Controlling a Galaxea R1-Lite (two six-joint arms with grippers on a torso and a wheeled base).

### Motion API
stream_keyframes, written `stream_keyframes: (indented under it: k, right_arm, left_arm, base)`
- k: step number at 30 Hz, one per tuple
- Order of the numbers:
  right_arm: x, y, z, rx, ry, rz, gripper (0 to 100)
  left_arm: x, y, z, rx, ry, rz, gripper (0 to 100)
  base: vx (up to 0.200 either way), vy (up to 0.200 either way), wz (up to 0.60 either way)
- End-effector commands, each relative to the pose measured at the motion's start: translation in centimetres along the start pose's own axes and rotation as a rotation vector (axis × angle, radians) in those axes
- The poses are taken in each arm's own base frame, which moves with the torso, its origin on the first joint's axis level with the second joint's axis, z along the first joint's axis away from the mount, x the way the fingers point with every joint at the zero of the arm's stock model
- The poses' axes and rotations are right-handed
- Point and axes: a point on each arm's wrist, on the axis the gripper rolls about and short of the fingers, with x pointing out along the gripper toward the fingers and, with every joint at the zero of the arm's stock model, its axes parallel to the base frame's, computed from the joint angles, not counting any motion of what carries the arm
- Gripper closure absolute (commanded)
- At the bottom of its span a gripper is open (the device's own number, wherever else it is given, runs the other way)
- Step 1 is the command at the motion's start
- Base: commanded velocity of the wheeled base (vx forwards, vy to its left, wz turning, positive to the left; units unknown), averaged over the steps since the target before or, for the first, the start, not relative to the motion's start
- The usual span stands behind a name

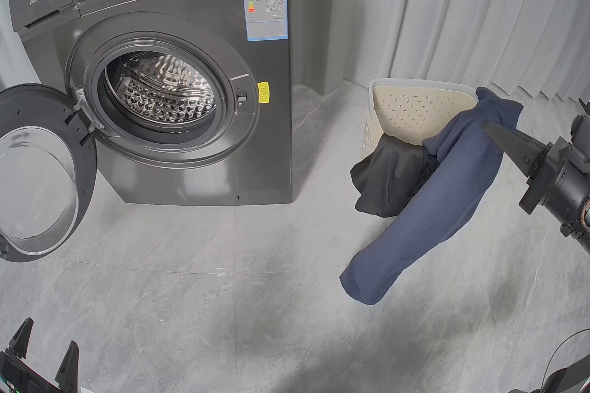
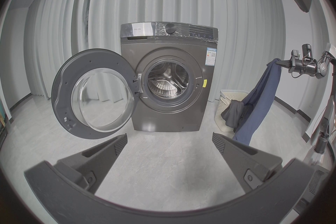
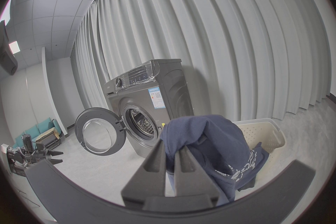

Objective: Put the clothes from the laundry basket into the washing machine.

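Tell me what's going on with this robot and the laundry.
The right gripper is shut on a navy garment and holds it raised above the laundry basket, with the cloth's lower end hanging down outside the basket. A black garment drapes over the basket's rim. The washing machine stands with its door swung open, and no clothes show in the drum. The left gripper sits low, open and holding nothing.
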Motion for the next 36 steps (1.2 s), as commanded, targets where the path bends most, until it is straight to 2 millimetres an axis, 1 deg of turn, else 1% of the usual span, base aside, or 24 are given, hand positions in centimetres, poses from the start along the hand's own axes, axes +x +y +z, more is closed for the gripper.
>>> stream_keyframes:
  k: [1, 24, 36]
  right_arm:
    - [-0.01, 0.00, -0.05, 0.000, 0.002, 0.001, 100]
    - [-0.06, 0.27, -0.18, 0.003, 0.007, 0.028, 100]
    - [0.11, 0.28, 0.41, 0.006, -0.027, 0.025, 100]
  left_arm:
    - [0.04, 0.02, -0.52, 0.000, 0.006, 0.000, 0]
    - [0.04, 0.02, -0.52, 0.000, 0.006, 0.000, 0]
    - [0.04, 0.02, -0.52, 0.000, 0.006, 0.002, 0]
  base:
    - [0.000, 0.200, 0.00]
    - [0.000, 0.200, 0.00]
    - [0.000, 0.000, 0.00]
